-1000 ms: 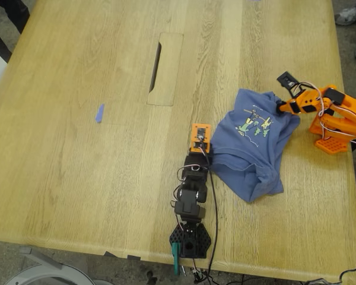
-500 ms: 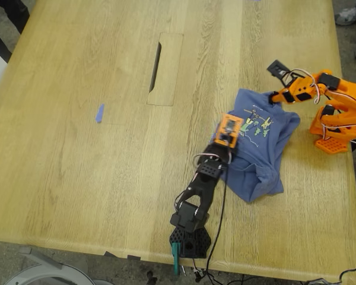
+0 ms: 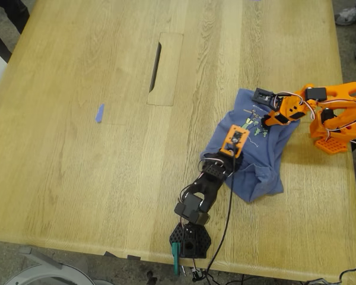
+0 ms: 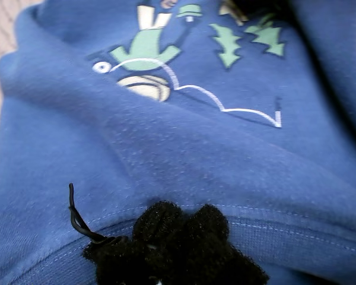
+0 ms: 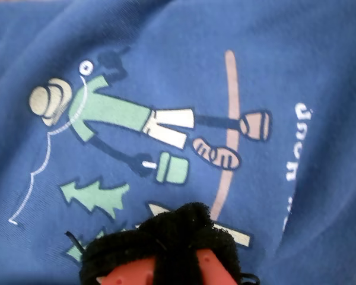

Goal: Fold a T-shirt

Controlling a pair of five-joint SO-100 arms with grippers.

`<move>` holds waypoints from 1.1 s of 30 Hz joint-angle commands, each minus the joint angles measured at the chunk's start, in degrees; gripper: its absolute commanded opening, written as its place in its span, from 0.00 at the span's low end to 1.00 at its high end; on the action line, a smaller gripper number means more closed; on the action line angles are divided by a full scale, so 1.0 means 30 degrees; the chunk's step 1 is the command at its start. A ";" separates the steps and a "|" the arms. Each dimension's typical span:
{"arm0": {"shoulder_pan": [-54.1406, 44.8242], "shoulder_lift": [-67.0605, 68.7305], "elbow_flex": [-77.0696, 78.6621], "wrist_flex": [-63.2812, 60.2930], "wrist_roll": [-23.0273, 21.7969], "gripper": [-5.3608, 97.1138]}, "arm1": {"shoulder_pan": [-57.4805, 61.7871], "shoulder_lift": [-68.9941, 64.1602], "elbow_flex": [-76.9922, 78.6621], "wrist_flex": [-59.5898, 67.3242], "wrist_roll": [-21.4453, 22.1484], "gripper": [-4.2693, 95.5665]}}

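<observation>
The slate-blue T-shirt (image 3: 256, 163) lies crumpled on the wooden table (image 3: 77, 166) at the exterior view's right, with its green cartoon print (image 3: 254, 123) facing up. My first gripper (image 3: 235, 140), on the black arm, rests on the shirt's near-left part. In the first wrist view its black fuzzy pads (image 4: 175, 246) sit together at a hem seam of the shirt (image 4: 196, 160). My second gripper (image 3: 262, 96), on the orange arm, hovers over the print. In the second wrist view its pads (image 5: 166, 234) are together just above the shirt (image 5: 166, 53), with nothing between them.
The black arm's base (image 3: 190, 240) stands at the table's near edge and the orange arm's base (image 3: 331, 141) at its right edge. A cable slot (image 3: 156, 65) and a small blue scrap (image 3: 99, 113) lie further left. A person's shoes (image 3: 350, 15) show at top right.
The black arm unfolded from beside the shirt and reached onto it. The orange arm left the shirt's right edge, rose, and swung left over the print.
</observation>
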 commanded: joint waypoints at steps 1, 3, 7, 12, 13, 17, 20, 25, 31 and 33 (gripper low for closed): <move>-0.1260 0.0000 0.0645 -0.1377 0.0088 0.05 | 0.0205 0.1846 0.1201 -0.0088 0.0117 0.04; -0.1934 -0.0176 0.0908 -0.1699 0.0146 0.05 | 0.0791 0.3311 0.2549 -0.0029 0.0029 0.04; -0.3838 -0.0439 0.0967 -0.2197 0.0293 0.06 | 0.2256 0.5771 0.4277 0.0645 -0.0234 0.04; -0.6445 -0.0615 0.0967 -0.2520 0.0410 0.06 | 0.3516 0.8818 0.6299 0.1406 -0.0293 0.04; -0.6826 -0.0645 0.0967 -0.2549 0.0381 0.06 | 0.3604 0.9521 0.6768 0.1553 -0.0234 0.04; -0.7910 -0.0791 0.0674 -0.2607 0.0352 0.05 | 0.4336 1.2920 0.8525 0.2754 -0.0234 0.04; -0.8437 -0.1084 0.0293 -0.2607 0.0352 0.06 | 0.5801 1.6377 0.9434 0.5098 -0.0439 0.04; -0.9463 -0.1055 0.0176 -0.2607 0.0410 0.06 | 0.8467 1.6406 0.8672 0.5625 -0.0645 0.04; -1.0723 0.0205 0.0059 -0.2666 0.0322 0.12 | 0.9873 1.6436 0.7939 0.5391 -0.0820 0.04; -1.0488 0.0967 -0.0264 -0.2520 0.0234 0.16 | 1.0488 1.6318 0.7617 0.4922 -0.0937 0.04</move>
